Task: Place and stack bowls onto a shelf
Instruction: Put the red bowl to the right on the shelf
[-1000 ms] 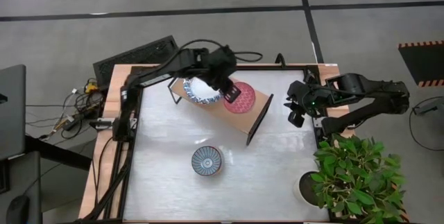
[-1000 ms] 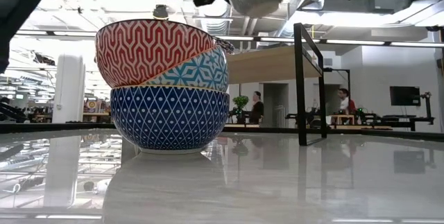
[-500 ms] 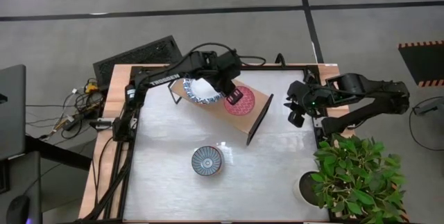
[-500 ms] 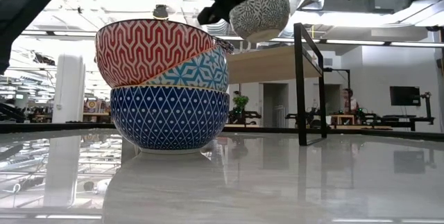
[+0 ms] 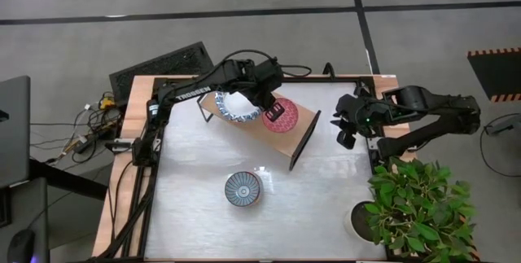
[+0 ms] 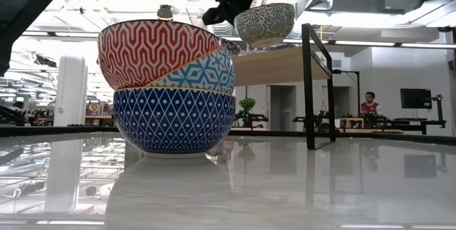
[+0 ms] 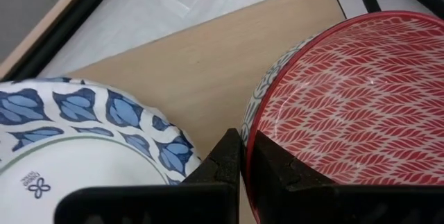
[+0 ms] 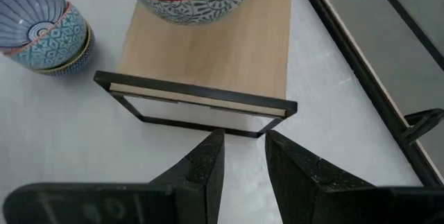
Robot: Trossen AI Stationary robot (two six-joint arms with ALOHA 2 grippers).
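From above, the left gripper (image 5: 273,113) sits over the shelf (image 5: 303,137), its fingers pinched on the rim of a red-lined bowl (image 5: 282,116) that rests just beside a white bowl with a blue leaf rim (image 5: 237,106) on the same board. A stack of bowls (image 5: 242,188) stands well apart on the table (image 5: 326,206). The right gripper (image 5: 345,124) hangs near the table's right edge, beside a potted plant (image 5: 415,202).

At table height, the stack (image 6: 173,87) fills the foreground: blue below, teal between, red zigzag tilted on top. Behind it a grey-patterned bowl (image 6: 265,22) appears level with the shelf top (image 6: 274,65), though contact is hard to judge.

The left wrist camera shows its fingertips (image 7: 232,156) clamped across the red bowl's rim (image 7: 347,106), next to the leaf-rimmed bowl (image 7: 76,141).

The right wrist camera shows its fingers (image 8: 208,161) parted with nothing between them, facing the shelf (image 8: 222,57)
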